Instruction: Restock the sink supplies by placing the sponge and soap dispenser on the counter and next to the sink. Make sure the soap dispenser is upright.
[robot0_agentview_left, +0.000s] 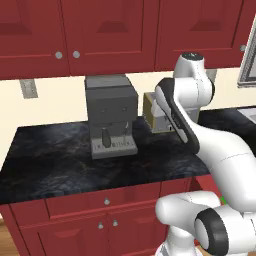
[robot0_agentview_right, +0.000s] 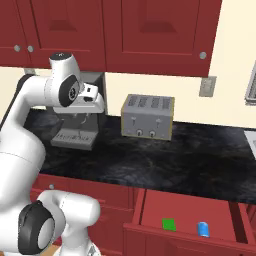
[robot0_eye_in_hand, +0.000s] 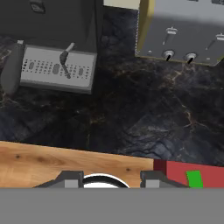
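Two-finger gripper (robot0_eye_in_hand: 105, 178) open, empty, above black marbled counter (robot0_agentview_right: 165, 160). Flat green sponge (robot0_agentview_right: 169, 224) and blue soap dispenser (robot0_agentview_right: 203, 229) near front edge of open red drawer (robot0_agentview_right: 150, 212).

Stone, metal and painted wood along the worktop

The counter (robot0_agentview_right: 190, 155) is black marbled stone with pale veins and a dull sheen; the toaster (robot0_agentview_right: 148, 117) near its back edge looks like matt grey metal with yellowish side panels, and the coffee machine (robot0_agentview_left: 111, 116) is matt dark grey (metal or plastic, hard to say). Red cabinets (robot0_agentview_left: 100, 30) look smoothly painted, the floor (robot0_eye_in_hand: 52, 164) wood-grained, and the sponge (robot0_agentview_right: 169, 224) flat matt green.
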